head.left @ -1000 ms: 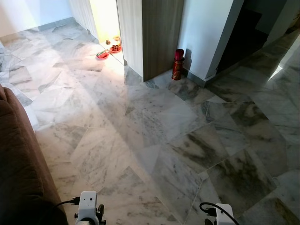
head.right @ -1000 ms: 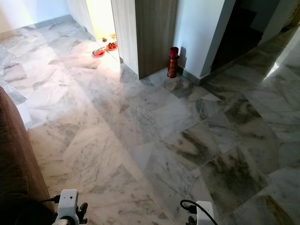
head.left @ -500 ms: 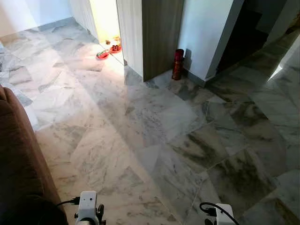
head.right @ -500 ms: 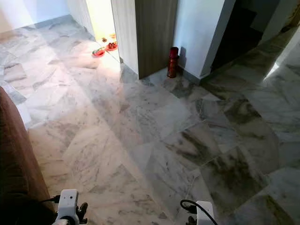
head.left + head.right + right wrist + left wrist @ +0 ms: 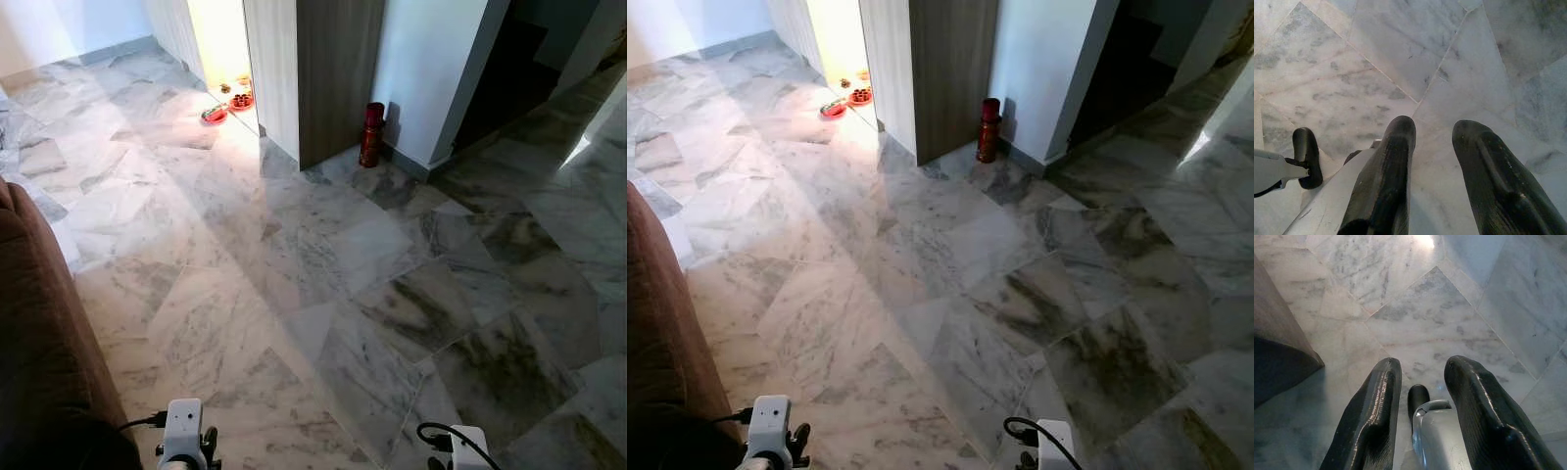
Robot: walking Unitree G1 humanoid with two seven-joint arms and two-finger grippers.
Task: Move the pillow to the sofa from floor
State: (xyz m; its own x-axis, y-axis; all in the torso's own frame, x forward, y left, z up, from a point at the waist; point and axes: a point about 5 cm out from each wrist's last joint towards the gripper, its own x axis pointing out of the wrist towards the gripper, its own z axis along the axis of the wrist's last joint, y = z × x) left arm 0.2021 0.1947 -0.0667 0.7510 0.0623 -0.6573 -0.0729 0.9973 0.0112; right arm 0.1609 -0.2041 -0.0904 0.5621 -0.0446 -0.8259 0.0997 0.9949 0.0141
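A brown sofa [image 5: 39, 343] runs along the left edge of the marble floor [image 5: 323, 264], and its dark corner [image 5: 1278, 342] stands close to my left gripper. My left gripper [image 5: 1425, 363] hangs low over the tiles, open, with nothing between its black fingers [image 5: 1381, 401]. My right gripper [image 5: 1436, 126] also hangs open over bare marble, its fingers [image 5: 1391, 166] holding nothing. Both wrists [image 5: 183, 431] sit at the bottom edge of the head views.
A red cylinder [image 5: 372, 134] stands at the foot of a white wall beside a wooden panel [image 5: 338, 69]. Small red dishes [image 5: 216, 114] lie in a bright doorway at the back. A dark opening [image 5: 505, 73] is at the back right. Marble tiles [image 5: 1307, 156] are below the grippers.
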